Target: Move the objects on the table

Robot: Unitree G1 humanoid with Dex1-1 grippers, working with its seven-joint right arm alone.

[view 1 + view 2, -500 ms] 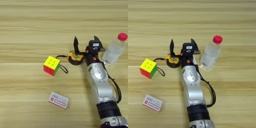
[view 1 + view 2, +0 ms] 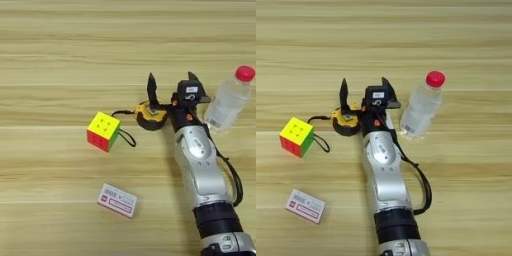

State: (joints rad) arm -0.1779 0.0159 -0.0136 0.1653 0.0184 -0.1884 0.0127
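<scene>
Item: my right gripper (image 2: 171, 86), fingers spread wide, empty. Tape measure (image 2: 150, 116) lies just below my left finger, its strap trailing toward the puzzle cube (image 2: 103, 131). Bottle (image 2: 421, 106) stands right of my wrist; white-red box (image 2: 117, 200) nearer, table (image 2: 60, 55).

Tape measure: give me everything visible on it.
The tape measure is a small round yellow-and-black case lying flat on the table, right of the puzzle cube. Its thin black strap trails left and loops down beside the cube. The right gripper stands open over it, left finger at the case's top edge; actual contact is unclear.
</scene>
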